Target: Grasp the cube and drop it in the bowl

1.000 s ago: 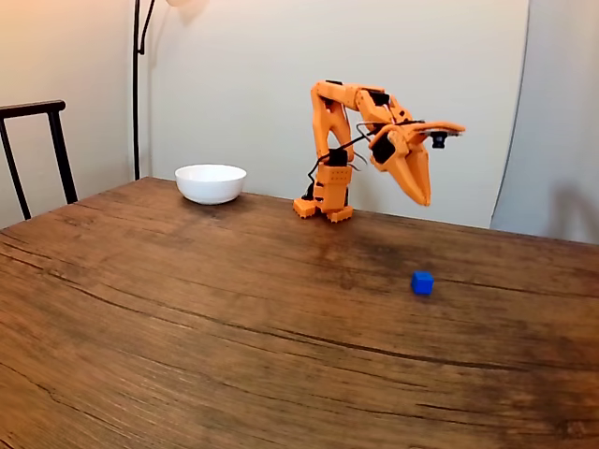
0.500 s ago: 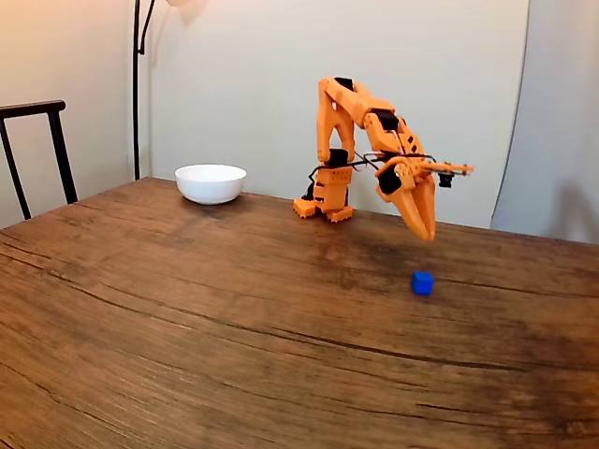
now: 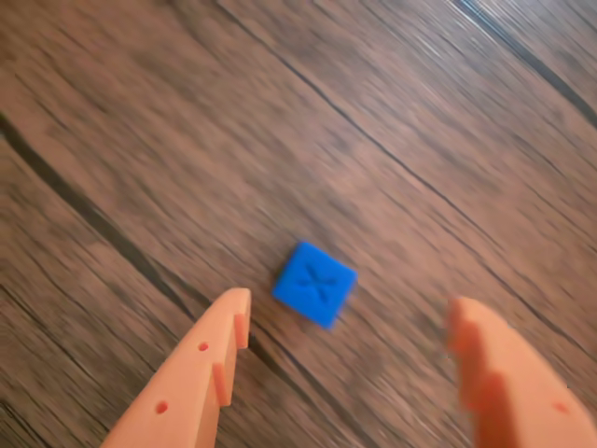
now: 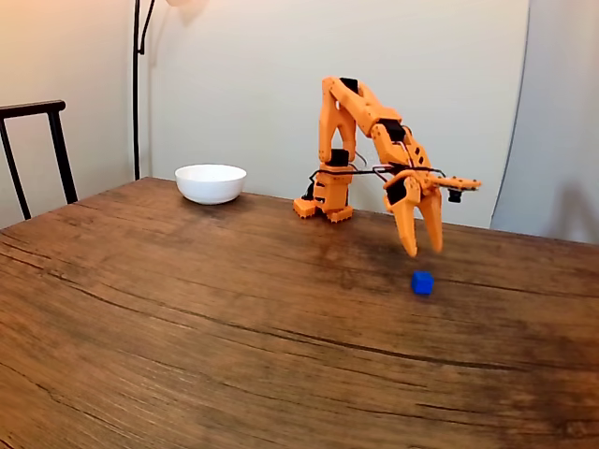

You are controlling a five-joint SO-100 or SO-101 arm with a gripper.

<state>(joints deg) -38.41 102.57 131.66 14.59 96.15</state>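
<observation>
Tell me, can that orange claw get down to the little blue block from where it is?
Probably yes. The gripper hangs open just above the cube, which sits alone on the bare table; the wrist view shows nothing between the fingers and it.

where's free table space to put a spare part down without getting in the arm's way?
Fixed view: the whole near half of the table is bare, as is the stretch between the bowl and the arm base. Avoid the patch around the cube: the open tool hangs just above it.
</observation>
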